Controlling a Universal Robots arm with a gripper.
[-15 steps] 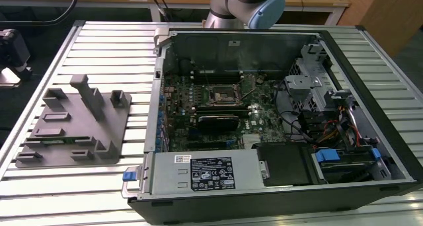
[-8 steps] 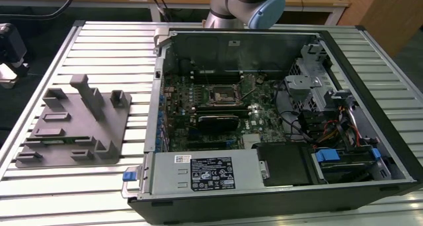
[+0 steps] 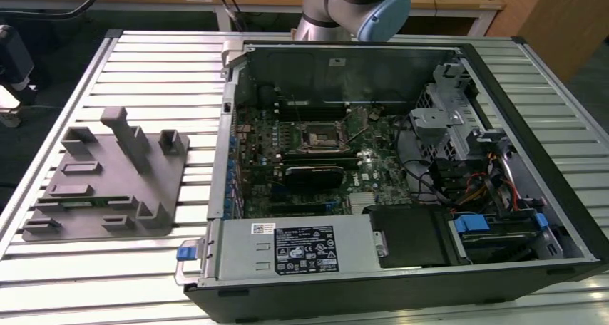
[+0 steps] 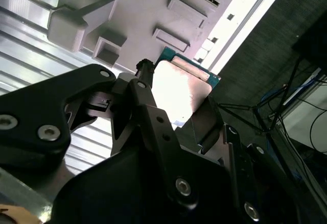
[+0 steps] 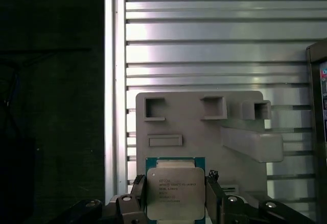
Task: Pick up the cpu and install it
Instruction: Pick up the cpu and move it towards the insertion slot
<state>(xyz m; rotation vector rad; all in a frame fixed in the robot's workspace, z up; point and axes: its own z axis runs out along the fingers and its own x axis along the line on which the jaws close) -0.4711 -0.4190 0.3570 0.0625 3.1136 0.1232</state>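
Observation:
The cpu [image 5: 176,193] is a flat square chip with a silver top and a green rim. It sits between the black fingers [image 5: 213,183] of my gripper [image 5: 176,191], which is shut on its two opposite edges. In the second wrist view the cpu [image 4: 179,89] shows bright between the same fingers [image 4: 148,96] of the gripper [image 4: 179,99]. Below it lies the grey moulded fixture [image 5: 204,132], whose one end the chip overlaps. In the exterior view the motherboard socket [image 3: 317,134] sits inside the open computer case [image 3: 533,218], with a dark centre and a silvery metal frame.
The grey fixture [image 3: 105,182] with raised blocks lies on the slatted metal table [image 3: 162,75], to the exterior view's left of the case. A black finned block [image 3: 314,174] sits just below the socket. The power supply [image 3: 295,246], drive cage [image 3: 447,125] and cables crowd the case.

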